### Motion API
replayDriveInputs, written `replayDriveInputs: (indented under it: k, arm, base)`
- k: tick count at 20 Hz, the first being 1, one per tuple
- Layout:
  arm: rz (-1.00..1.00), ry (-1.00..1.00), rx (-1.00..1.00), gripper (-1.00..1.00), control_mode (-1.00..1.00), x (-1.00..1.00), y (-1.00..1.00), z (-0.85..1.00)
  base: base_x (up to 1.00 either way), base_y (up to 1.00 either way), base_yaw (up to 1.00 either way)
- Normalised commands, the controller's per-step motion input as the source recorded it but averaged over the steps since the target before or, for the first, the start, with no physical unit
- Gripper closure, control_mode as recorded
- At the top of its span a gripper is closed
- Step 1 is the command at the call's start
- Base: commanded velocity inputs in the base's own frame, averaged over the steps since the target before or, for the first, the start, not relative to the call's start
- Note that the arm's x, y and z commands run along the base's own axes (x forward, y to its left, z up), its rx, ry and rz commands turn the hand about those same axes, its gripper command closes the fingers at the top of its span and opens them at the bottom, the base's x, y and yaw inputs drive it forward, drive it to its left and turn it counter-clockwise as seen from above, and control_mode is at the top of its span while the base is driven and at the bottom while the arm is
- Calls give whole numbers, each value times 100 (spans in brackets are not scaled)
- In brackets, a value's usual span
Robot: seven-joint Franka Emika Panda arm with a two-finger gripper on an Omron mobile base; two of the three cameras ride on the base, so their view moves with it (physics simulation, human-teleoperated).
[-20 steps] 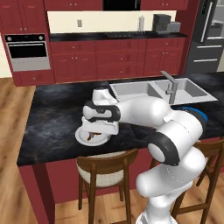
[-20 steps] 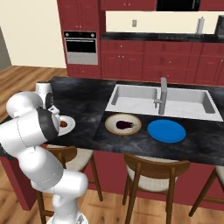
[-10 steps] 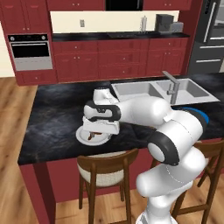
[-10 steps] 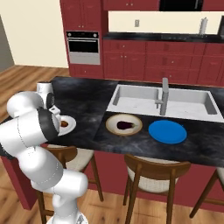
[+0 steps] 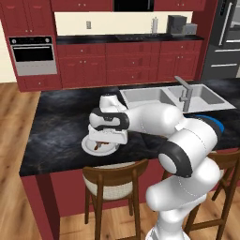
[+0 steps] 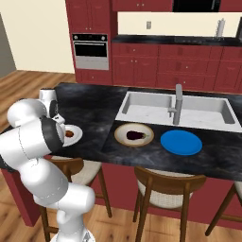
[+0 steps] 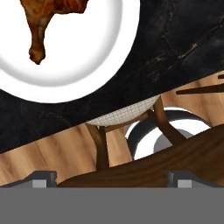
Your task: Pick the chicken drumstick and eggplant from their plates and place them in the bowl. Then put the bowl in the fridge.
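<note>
The golden-brown chicken drumstick (image 7: pixel 48 17) lies on the white plate (image 7: pixel 100 52), bone end pointing toward my fingers. The same drumstick (image 5: pixel 100 146) and white plate (image 5: pixel 89 147) sit near the island's front edge. My gripper (image 5: pixel 106 138) hangs just above them, open, its tips (image 7: pixel 43 178) wide apart with nothing between. The dark eggplant (image 6: pixel 136 135) rests on the tan-rimmed plate (image 6: pixel 119 134), right of the white plate (image 6: pixel 75 137). The blue bowl (image 6: pixel 181 142) lies empty beside the tan-rimmed plate. The dark fridge (image 5: pixel 227 40) stands at the back right.
A sink with a faucet (image 6: pixel 177 101) is set into the black island counter (image 5: pixel 56 126) behind the bowl. Wooden stools (image 5: pixel 115 180) stand under the front edge. A silver wall oven (image 5: pixel 33 55) is at the back left among red cabinets.
Both base views have shifted very slightly. The hand stays over the white plate, with no visible move of the drumstick, eggplant or bowl.
</note>
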Motion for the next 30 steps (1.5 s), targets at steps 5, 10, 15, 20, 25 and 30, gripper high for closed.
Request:
replayDriveInputs:
  k: [5, 10, 15, 20, 25, 30]
  arm:
    - [0, 0, 0, -100, 100, 0, 0, 0]
    - [0, 0, 0, -100, -100, 0, 0, 0]
    - [0, 0, 0, -100, -100, 0, 0, 0]
    - [0, 0, 0, -100, -100, 7, 0, -1]
    - [-9, 12, 0, -100, -100, 59, 0, 0]
    - [-15, 16, -2, -100, -100, 58, -6, 1]
  base:
    - [0, 0, 0]
    - [0, 0, 0]
    - [0, 0, 0]
    - [0, 0, 0]
    - [0, 0, 0]
    - [0, 0, 0]
